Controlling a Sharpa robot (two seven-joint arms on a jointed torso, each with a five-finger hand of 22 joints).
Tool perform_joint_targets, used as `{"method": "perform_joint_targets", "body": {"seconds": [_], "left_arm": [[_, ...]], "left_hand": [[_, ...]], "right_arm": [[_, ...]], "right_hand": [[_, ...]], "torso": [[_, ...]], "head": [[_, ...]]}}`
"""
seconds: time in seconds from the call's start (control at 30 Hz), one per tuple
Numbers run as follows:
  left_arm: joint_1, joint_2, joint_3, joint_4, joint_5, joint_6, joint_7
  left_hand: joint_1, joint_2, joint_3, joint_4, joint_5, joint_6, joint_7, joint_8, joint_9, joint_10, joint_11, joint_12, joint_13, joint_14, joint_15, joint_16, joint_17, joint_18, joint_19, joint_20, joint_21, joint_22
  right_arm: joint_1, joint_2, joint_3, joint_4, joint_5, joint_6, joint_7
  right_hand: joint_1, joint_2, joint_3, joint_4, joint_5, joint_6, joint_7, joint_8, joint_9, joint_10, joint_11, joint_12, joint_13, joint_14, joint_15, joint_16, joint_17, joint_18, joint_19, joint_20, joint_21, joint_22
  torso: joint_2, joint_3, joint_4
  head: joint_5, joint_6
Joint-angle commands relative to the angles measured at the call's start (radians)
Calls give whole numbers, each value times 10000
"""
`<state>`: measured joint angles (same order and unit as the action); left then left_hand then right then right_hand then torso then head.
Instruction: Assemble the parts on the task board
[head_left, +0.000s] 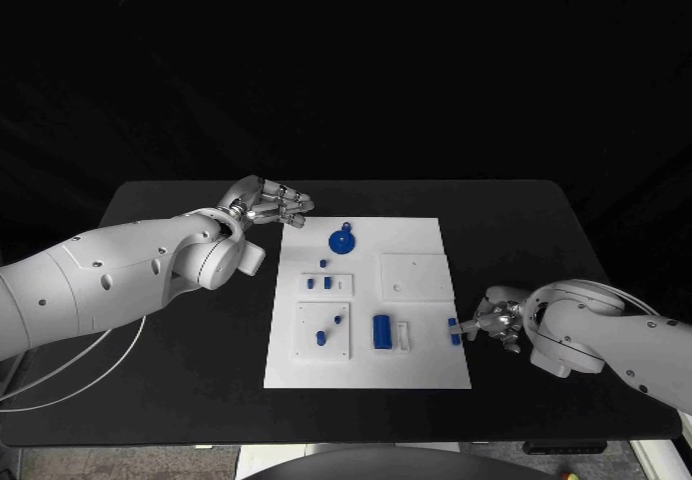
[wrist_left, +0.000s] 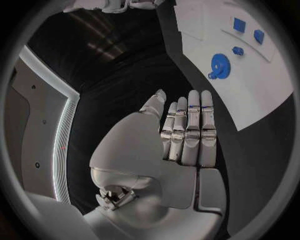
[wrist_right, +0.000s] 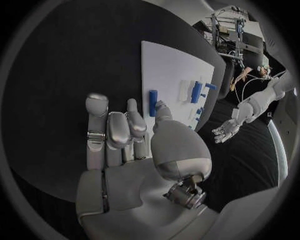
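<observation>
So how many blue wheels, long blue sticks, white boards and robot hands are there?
Blue wheel: 1
Long blue sticks: 2, one on the board, one at its edge by the right hand's fingertips
White board: 1
Robot hands: 2, left hand and right hand
Total: 6

right hand (head_left: 490, 322) grip on small blue part (head_left: 453, 328) unclear

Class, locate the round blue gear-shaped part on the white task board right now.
In the head view the round blue gear-shaped part lies on the white task board near its far left corner, close to the left hand, which hovers just off the board's edge.
</observation>
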<state>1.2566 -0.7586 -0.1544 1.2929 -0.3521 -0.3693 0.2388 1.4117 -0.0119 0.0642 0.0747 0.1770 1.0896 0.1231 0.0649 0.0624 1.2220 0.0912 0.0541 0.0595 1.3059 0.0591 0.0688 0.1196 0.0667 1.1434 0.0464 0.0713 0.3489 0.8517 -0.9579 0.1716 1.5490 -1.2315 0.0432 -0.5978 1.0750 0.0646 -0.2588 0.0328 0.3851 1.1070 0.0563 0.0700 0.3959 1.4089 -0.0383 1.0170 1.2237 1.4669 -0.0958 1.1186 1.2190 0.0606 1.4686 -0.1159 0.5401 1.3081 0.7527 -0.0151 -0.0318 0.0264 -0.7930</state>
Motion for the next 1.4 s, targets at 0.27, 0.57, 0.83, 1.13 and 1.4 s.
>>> {"method": "perform_joint_targets", "body": {"seconds": [0.27,0.57,0.83,1.13,1.4], "left_arm": [[7,0,5,21,49,145,42],[7,5,5,15,49,161,14],[7,-8,5,14,49,163,-30],[7,-20,4,16,49,151,-50],[7,-34,4,20,49,157,-69]], "left_hand": [[46,32,-10,45,47,-64,-29,-13,10,-61,5,48,8,-32,65,-24,15,-108,82,10,48,-9],[30,41,-16,69,48,-83,-21,-17,8,-64,8,48,8,-36,68,-24,16,-108,89,12,50,-44],[32,46,-15,73,47,-105,-15,-16,8,-66,9,47,7,-35,68,-23,16,-107,91,11,51,-53],[32,46,-15,73,47,-105,-15,-16,8,-66,9,47,7,-35,68,-23,16,-107,91,11,51,-53],[18,63,-13,107,49,-133,-11,-15,9,-69,12,49,9,-38,71,-24,14,-107,95,15,54,-79]], "right_arm": [[-151,182,-54,28,-149,-556,68],[-200,372,-92,60,-440,-449,26],[-256,470,-138,-34,-1090,-496,-134],[-273,454,-149,-53,-1079,-713,-102],[-276,315,-142,-191,-501,-1023,69]], "right_hand": [[78,-104,89,261,-76,40,0,-59,-452,-18,31,16,8,1,77,30,1,31,395,59,56,606],[702,202,514,-711,-339,337,-69,-68,-528,6,1,16,7,3,62,40,0,-12,383,46,76,610],[885,-1913,7048,-896,-3155,666,-128,-58,-719,25,-46,-34,-7,4,33,-8,-27,-67,372,11,62,608],[412,-1255,8134,-1751,-3306,848,-205,-52,-390,61,-93,-68,-47,11,20,-30,-72,-109,374,-6,118,620],[64,-1240,8285,-1597,-3346,1099,-311,-53,-479,120,-161,-112,-89,16,-14,-49,-123,-160,380,-38,151,617]], "torso": [[-2,-1,-13],[-5,-8,-1],[-11,-14,-3],[-11,-5,-11],[-10,-2,-14]], "head": [[-2,-61],[0,-77],[29,-90],[24,-75],[9,-49]]}}
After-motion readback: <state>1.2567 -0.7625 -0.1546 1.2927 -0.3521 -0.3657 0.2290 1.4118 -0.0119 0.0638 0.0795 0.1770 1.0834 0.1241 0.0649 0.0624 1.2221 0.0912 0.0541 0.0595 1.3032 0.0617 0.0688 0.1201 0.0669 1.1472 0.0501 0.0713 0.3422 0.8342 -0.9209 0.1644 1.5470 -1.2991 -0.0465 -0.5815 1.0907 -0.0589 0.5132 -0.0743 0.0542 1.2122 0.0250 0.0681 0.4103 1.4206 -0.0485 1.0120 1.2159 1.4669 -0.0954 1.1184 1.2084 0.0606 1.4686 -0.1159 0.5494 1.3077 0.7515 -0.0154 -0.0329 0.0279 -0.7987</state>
